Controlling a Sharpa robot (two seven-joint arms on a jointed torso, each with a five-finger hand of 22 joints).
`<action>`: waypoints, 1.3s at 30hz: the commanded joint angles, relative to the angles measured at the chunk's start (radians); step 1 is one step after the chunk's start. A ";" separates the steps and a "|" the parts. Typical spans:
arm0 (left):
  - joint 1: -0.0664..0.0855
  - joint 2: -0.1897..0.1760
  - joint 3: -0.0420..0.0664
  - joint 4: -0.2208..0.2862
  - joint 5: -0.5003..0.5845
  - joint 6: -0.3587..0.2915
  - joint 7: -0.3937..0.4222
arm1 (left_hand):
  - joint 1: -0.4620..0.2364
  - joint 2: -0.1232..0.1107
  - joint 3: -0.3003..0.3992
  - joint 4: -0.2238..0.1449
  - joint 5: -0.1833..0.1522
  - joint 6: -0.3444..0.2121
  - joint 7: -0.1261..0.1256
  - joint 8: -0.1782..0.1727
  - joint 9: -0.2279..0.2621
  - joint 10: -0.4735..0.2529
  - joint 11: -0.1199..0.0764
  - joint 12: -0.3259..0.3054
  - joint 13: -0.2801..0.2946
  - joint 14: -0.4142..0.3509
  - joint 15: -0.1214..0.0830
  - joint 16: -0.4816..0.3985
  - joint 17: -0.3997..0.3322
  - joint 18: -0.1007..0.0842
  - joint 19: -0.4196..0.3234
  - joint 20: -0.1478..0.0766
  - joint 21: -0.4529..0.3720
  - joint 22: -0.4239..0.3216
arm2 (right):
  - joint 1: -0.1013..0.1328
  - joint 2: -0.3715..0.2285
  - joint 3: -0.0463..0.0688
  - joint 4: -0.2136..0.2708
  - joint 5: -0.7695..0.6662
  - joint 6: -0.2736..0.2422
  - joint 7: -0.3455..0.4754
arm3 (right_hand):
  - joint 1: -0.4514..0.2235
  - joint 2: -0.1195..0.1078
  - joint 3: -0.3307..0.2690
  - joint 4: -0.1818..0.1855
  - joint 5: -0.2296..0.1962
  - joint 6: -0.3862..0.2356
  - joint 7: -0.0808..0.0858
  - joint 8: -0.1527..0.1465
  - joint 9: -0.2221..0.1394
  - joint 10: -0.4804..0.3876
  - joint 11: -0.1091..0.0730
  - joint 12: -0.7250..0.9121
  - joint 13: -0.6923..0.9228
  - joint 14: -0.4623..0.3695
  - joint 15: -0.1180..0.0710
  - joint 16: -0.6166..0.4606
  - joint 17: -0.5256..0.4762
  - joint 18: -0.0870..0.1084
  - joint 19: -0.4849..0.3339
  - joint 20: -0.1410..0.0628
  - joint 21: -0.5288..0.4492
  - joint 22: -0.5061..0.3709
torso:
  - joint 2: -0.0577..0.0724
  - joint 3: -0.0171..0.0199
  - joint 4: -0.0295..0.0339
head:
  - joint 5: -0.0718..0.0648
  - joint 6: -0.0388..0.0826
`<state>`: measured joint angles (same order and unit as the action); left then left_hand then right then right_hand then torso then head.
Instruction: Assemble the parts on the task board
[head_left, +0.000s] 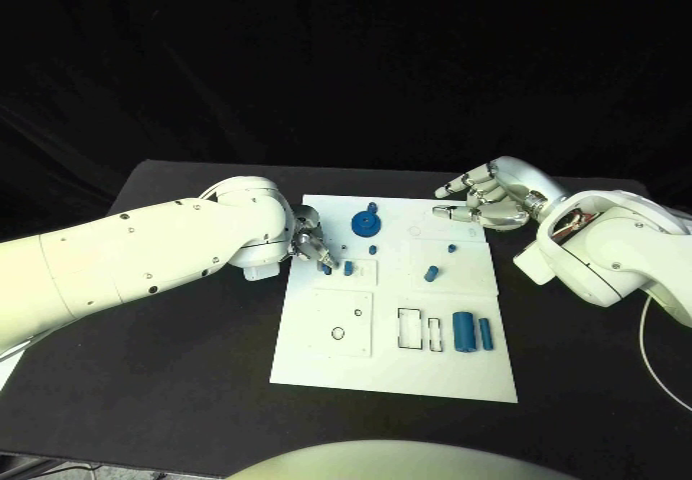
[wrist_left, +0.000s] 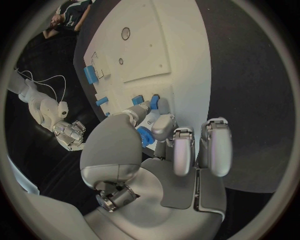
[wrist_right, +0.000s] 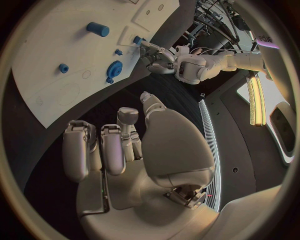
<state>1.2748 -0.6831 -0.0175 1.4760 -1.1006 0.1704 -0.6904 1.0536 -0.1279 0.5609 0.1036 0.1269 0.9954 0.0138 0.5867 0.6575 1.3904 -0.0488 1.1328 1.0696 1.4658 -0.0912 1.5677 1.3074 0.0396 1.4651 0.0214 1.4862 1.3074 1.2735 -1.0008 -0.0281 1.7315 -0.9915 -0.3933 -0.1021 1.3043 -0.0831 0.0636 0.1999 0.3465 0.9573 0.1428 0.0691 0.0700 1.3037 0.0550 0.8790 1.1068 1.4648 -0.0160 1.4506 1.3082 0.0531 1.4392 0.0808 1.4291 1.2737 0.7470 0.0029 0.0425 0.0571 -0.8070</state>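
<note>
The white task board (head_left: 397, 372) lies mid-table. On it are a blue gear (head_left: 368, 221), blue pegs (head_left: 430, 272) and a large blue cylinder (head_left: 463, 331). My left hand (head_left: 310, 248) is over the board's left edge. Its thumb and a finger pinch a small smooth blue peg (wrist_left: 145, 136) just left of another small blue part (head_left: 349, 267) standing in the board. My right hand (head_left: 488, 197) hovers at the board's far right corner, apart from the parts, with its fingers curled in on nothing. The right wrist view shows the gear (wrist_right: 114, 69) and the left hand (wrist_right: 156, 52).
The board carries outlined recesses (head_left: 421, 329) near the cylinder and a square plate with a round hole (head_left: 340, 325). Black table (head_left: 173, 390) surrounds the board on all sides. A thin white cable (head_left: 656, 350) hangs by my right arm.
</note>
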 joint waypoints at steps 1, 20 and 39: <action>-0.008 0.006 -0.006 0.001 0.015 0.039 -0.068 | -0.010 0.002 -0.006 0.000 -0.006 0.006 0.004 -0.006 0.001 0.001 0.001 0.001 -0.001 0.105 -0.005 0.003 0.263 -0.012 0.052 -0.005 0.003 0.170 | -0.001 0.000 0.000 0.003 -0.003 0.011 0.003 | 0.000 0.008 -0.008 0.000 0.005 0.008 0.000 0.001 0.000 -0.004 -0.003 -0.004 -0.001 0.066 -0.008 -0.003 0.075 0.009 -0.002 -0.001 -0.006 -0.001 | -0.001 -0.0002 0.0005 | -0.001 0.000; -0.008 0.010 -0.006 -0.011 -0.004 0.033 -0.085 | -0.056 -0.020 -0.098 0.040 -0.007 0.030 -0.001 -0.002 -0.001 0.009 -0.003 0.006 0.004 0.105 -0.008 0.003 0.263 -0.015 0.059 -0.008 0.011 0.182 | -0.001 -0.002 0.000 0.005 -0.002 0.009 0.004 | -0.001 0.007 -0.009 0.001 0.005 0.008 0.000 0.001 0.000 -0.005 -0.002 -0.006 -0.003 0.066 -0.008 -0.005 0.073 0.009 -0.003 -0.001 -0.007 -0.002 | -0.001 -0.0018 0.0010 | -0.003 -0.002; -0.007 -0.027 -0.001 0.023 -0.009 -0.040 -0.065 | -0.062 -0.010 -0.311 0.110 -0.008 0.037 -0.003 0.001 -0.002 0.013 -0.004 0.008 0.006 0.105 -0.010 0.003 0.263 -0.016 0.062 -0.010 0.013 0.187 | -0.001 0.000 0.000 0.001 -0.002 0.013 0.006 | -0.001 0.007 -0.009 0.001 0.005 0.008 0.000 0.001 0.000 -0.005 -0.002 -0.006 -0.003 0.066 -0.008 -0.005 0.073 0.009 -0.003 -0.001 -0.007 -0.002 | -0.001 -0.0033 0.0024 | -0.005 -0.002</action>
<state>1.2685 -0.7074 -0.0195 1.4936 -1.1057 0.1545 -0.6948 0.9895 -0.1445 0.2549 0.2138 0.1231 1.0271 0.0102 0.5855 0.6570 1.3970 -0.0553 1.1371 1.0749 1.4658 -0.0911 1.5677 1.3079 0.0396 1.4687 0.0179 1.4949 1.3073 1.2736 -1.0017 -0.0281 1.7323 -0.9912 -0.3930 -0.1011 1.3043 -0.0831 0.0608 0.2027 0.3465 0.9573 0.1428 0.0691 0.0700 1.3037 0.0550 0.8790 1.1050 1.4648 -0.0160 1.4506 1.3077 0.0531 1.4392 0.0808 1.4252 1.2722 0.7459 0.0005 0.0443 0.0523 -0.8100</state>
